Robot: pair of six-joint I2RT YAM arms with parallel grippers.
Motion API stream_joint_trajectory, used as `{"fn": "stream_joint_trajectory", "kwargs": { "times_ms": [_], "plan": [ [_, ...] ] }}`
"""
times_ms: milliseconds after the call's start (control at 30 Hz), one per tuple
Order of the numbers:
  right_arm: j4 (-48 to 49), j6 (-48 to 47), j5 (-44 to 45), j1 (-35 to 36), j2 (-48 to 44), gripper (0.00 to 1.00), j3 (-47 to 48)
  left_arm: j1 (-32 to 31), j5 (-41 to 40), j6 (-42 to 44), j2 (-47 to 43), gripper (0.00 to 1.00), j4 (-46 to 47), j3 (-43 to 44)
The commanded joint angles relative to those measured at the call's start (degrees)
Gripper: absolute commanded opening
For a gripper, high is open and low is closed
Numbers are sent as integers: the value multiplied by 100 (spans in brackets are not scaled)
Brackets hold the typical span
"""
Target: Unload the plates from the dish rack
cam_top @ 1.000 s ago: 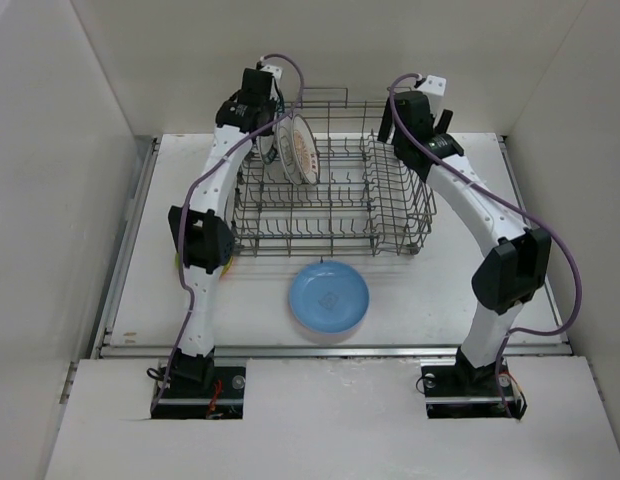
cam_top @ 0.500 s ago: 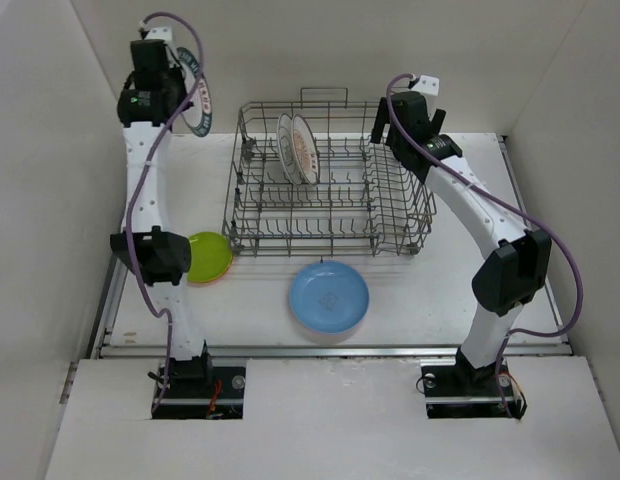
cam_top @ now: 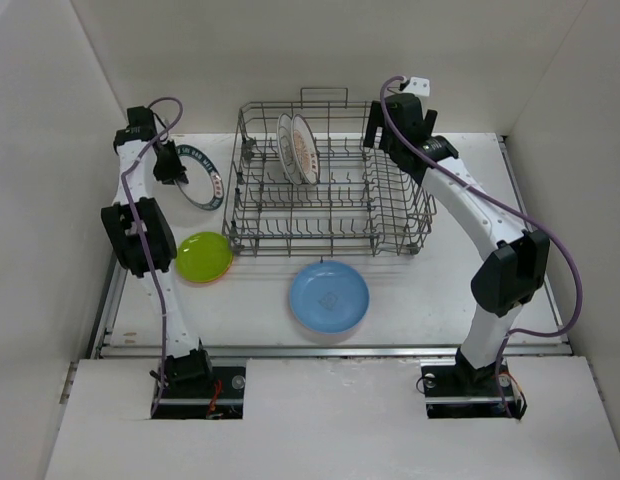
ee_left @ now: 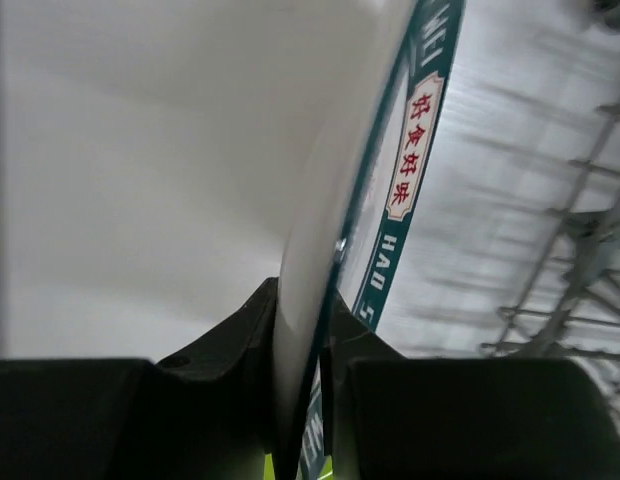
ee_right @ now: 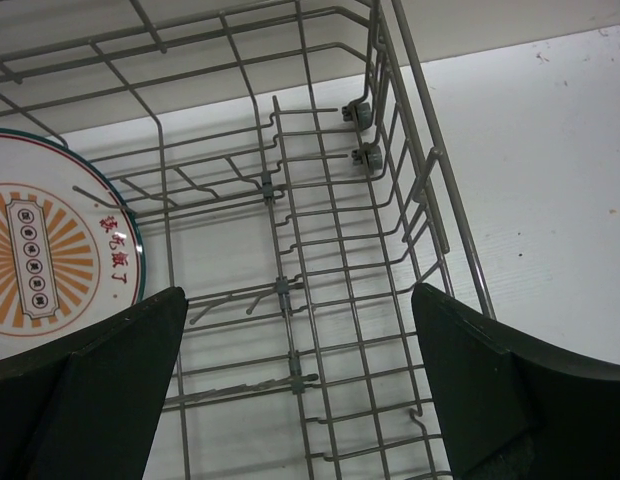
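Teal-rimmed plate (cam_top: pixel 204 177) in left tool (ee_left: pixel 301 325), left of dish rack (cam_top: pixel 320 243)

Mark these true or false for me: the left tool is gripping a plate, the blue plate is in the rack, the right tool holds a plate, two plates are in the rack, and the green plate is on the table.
1. The left tool is shut on the teal-rimmed plate. True.
2. The blue plate stands in the dish rack. False: it lies flat on the table in front of the rack.
3. The right tool holds a plate. False: it is open and empty above the rack.
4. Two plates stand upright in the rack. True.
5. The lime-green plate lies on the table. True.
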Motion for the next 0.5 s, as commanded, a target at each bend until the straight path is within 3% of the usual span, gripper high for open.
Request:
{"fn": "stream_joint_trajectory", "kwargs": {
  "times_ms": [0, 133, 200, 300, 467],
  "plan": [
    [88, -117, -31, 52, -98, 100, 107, 262, 702, -428, 17, 0, 331, 261],
    [17, -117, 83, 52, -98, 100, 107, 325, 924, -174, 175, 0, 166, 111],
    [17, -117, 83, 52, -98, 100, 46, 464, 872, -174, 324, 13, 103, 59],
    [17, -117, 83, 52, -98, 100, 46, 544, 802, -174, 403, 21, 50, -213],
    [-36, -169, 136, 52, -98, 100, 160, 597, 793, -174, 650, 48, -380, -143]
  ]
}}
